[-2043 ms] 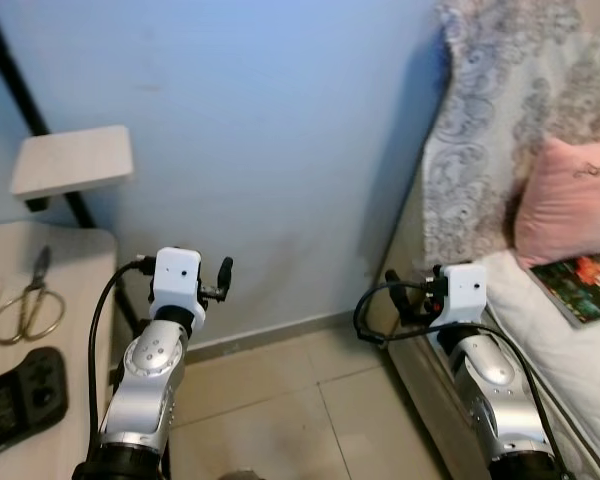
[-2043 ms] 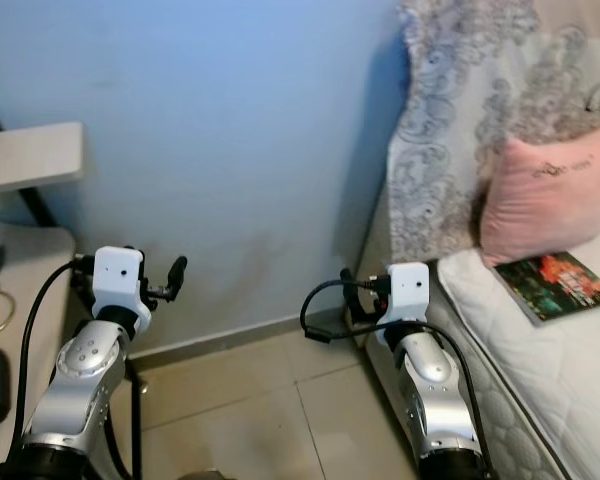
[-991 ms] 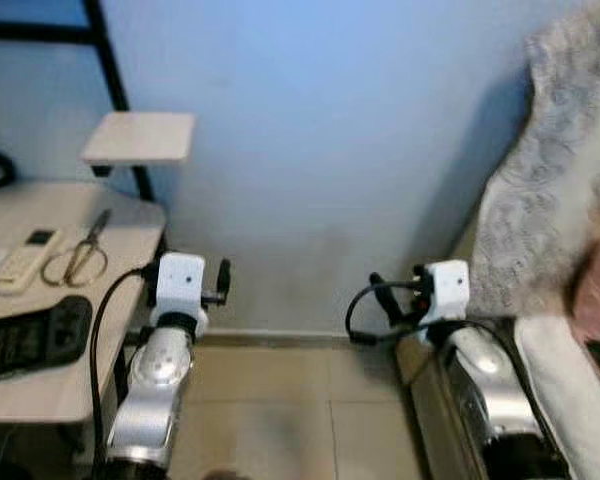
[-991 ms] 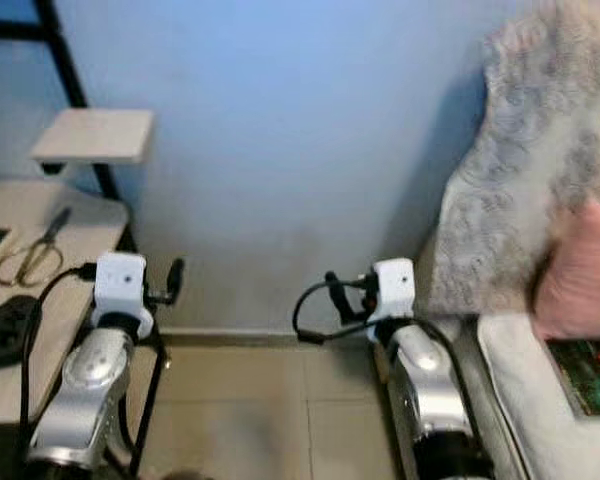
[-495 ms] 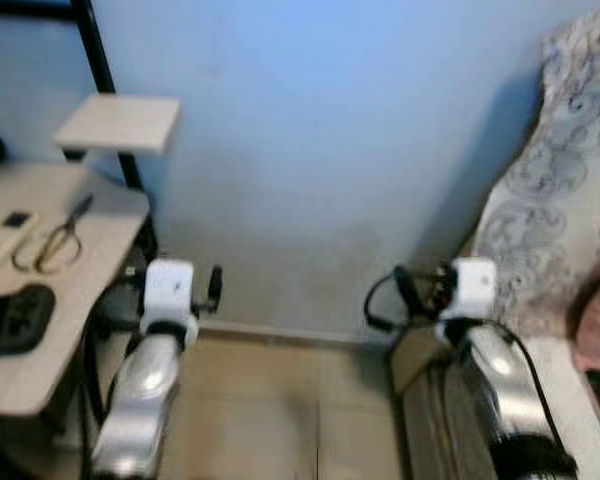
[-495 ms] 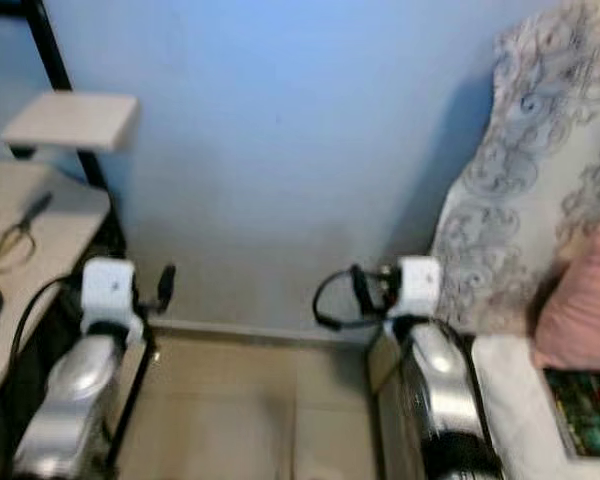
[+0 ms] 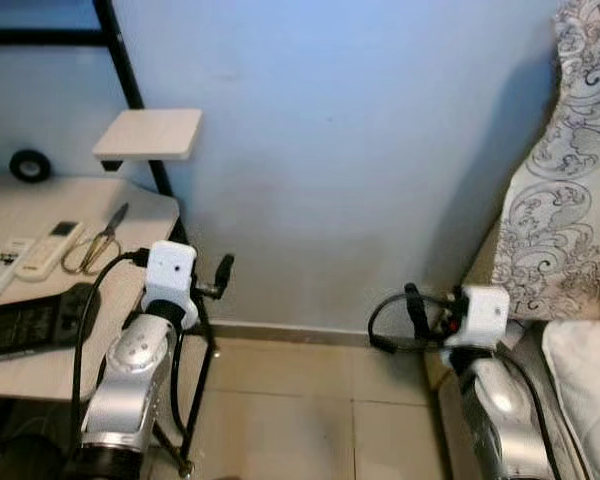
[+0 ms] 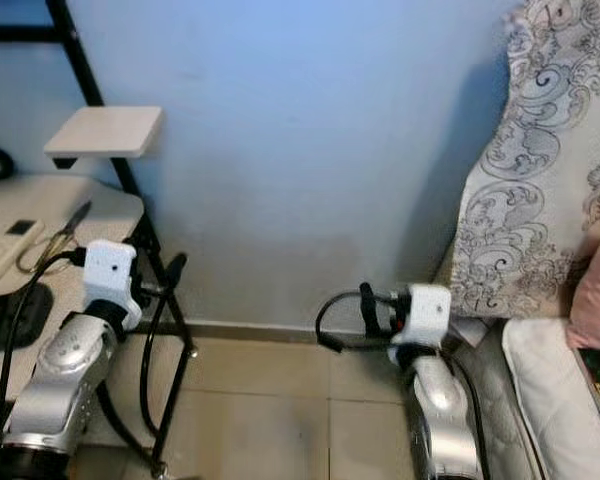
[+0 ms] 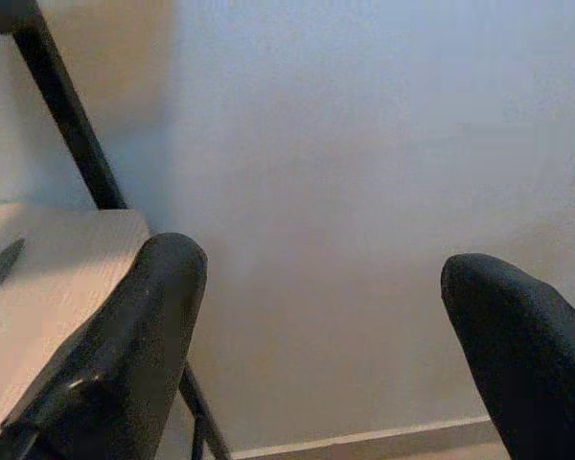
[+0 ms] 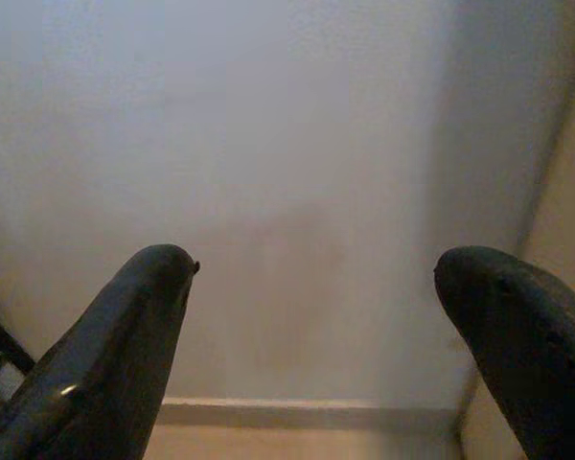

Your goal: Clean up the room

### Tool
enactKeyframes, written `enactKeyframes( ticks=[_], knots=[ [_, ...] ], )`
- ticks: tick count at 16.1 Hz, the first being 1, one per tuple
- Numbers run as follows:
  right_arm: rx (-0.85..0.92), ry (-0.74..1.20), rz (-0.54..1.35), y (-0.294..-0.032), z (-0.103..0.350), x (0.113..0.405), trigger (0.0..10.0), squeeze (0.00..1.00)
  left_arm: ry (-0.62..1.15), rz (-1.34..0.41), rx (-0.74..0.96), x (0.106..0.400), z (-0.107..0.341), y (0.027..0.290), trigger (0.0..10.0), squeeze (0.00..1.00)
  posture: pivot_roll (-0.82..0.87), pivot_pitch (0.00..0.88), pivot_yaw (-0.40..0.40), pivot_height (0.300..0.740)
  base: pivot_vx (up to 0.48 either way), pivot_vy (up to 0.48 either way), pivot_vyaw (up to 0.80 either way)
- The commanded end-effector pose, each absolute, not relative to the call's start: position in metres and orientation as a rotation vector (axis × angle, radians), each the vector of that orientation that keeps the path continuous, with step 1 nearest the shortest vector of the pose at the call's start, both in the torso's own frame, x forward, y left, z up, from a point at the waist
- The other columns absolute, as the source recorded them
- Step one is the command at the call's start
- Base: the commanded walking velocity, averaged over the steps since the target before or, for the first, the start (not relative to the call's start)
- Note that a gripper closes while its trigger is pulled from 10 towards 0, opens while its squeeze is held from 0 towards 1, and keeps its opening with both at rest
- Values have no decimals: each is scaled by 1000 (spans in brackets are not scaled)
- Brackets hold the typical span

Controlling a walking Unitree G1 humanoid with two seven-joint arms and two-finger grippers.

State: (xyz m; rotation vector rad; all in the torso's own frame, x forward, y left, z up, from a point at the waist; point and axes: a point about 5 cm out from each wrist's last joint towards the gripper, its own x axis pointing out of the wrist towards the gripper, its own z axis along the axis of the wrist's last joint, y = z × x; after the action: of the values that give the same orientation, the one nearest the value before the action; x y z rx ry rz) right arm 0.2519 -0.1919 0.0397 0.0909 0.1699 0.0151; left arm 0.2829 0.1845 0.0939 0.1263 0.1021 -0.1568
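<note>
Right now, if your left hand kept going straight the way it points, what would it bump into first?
Probably the blue wall. My left hand is open and points at bare wall, with the table corner off to one side. How far the wall is, I cannot tell.

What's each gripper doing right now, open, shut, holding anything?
Left gripper: open, holding nothing, beside the table.
Right gripper: open, holding nothing, facing the blue wall.

I'm looking at a plain pale-blue painted wall [image 7: 340, 150] running down to a beige tiled floor [image 7: 310, 410]. On the left a light wooden table [image 7: 40, 365] is standing on a black metal frame [image 7: 130, 75] — a small pale wooden shelf [image 7: 148, 134] is jutting out above it. A grey swirl-patterned fabric headboard [image 7: 565, 200] is rising at right.
</note>
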Motion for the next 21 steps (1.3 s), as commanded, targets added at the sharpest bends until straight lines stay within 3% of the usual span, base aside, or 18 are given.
enactKeyframes(
  ticks=[1,5,9,12,21],
  knots=[
    [63,153,13,-192,46,253,10000,502,135,-157,110,284,88,182,10000,0,-18,0,68,740,0,0,0],
    [53,145,-2,-199,50,250,10000,486,153,-183,51,281,82,167,10000,0,-34,0,55,740,0,0,0],
    [56,180,31,-206,51,207,10000,506,89,-232,19,248,93,171,10000,0,-49,0,-14,740,0,0,0],
    [36,180,47,-214,53,191,10000,506,86,-274,1,225,89,175,10000,0,-43,0,-41,740,0,0,0],
    [44,198,62,-213,54,188,10000,514,77,-296,3,222,90,172,10000,0,-37,0,-48,740,0,0,0]
  ],
)
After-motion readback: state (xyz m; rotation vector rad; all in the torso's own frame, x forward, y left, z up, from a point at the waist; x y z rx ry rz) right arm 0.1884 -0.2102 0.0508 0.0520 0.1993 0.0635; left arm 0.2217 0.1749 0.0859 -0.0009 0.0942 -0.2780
